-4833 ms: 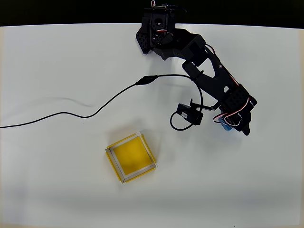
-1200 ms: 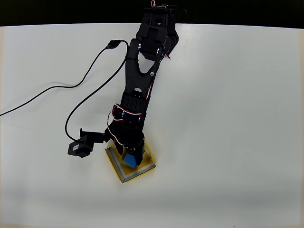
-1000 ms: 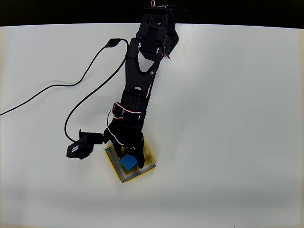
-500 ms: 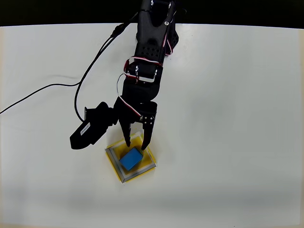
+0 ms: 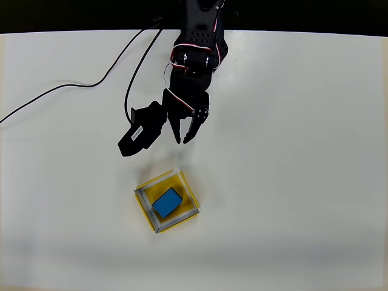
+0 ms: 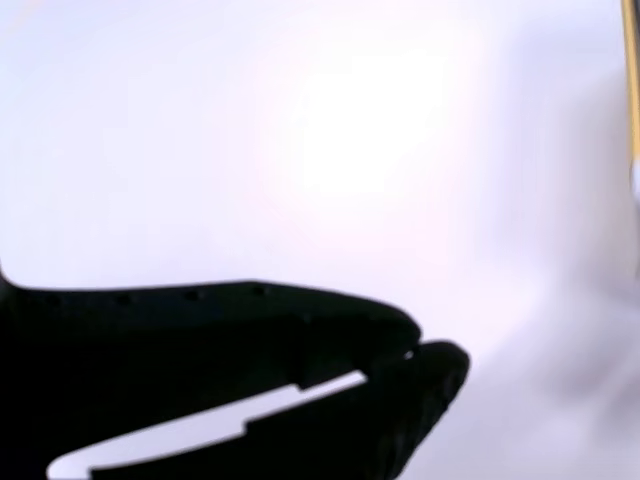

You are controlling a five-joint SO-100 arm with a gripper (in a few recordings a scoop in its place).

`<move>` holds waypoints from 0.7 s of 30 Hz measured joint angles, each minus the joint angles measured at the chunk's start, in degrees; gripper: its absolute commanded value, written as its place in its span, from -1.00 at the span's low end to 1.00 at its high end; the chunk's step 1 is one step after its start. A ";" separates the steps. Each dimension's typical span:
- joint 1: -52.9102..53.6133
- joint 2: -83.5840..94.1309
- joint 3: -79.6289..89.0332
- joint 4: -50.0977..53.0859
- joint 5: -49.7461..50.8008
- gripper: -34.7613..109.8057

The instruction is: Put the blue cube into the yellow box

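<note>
In the overhead view the blue cube (image 5: 167, 202) lies flat on the floor of the yellow box (image 5: 145, 212), turned at an angle inside the pale rim. My gripper (image 5: 182, 140) hangs over bare table above the box in the picture, well clear of it, fingertips pointing toward it. It is shut with nothing held. In the wrist view the dark fingers (image 6: 250, 330) meet at their tips, with a thin sliver of light behind them. A strip of the yellow box (image 6: 634, 90) shows at the right edge.
A black cable (image 5: 73, 88) runs from the arm across the upper left of the white table (image 5: 303, 151) to the left edge. The arm's base (image 5: 200, 24) stands at the table's far edge, with darkness beyond.
The gripper carried the blue cube to the yellow box and opened over it. Now it has drawn back toward the base and closed, leaving the cube in the box.
</note>
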 measured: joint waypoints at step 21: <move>0.53 7.73 9.84 21.71 7.91 -0.51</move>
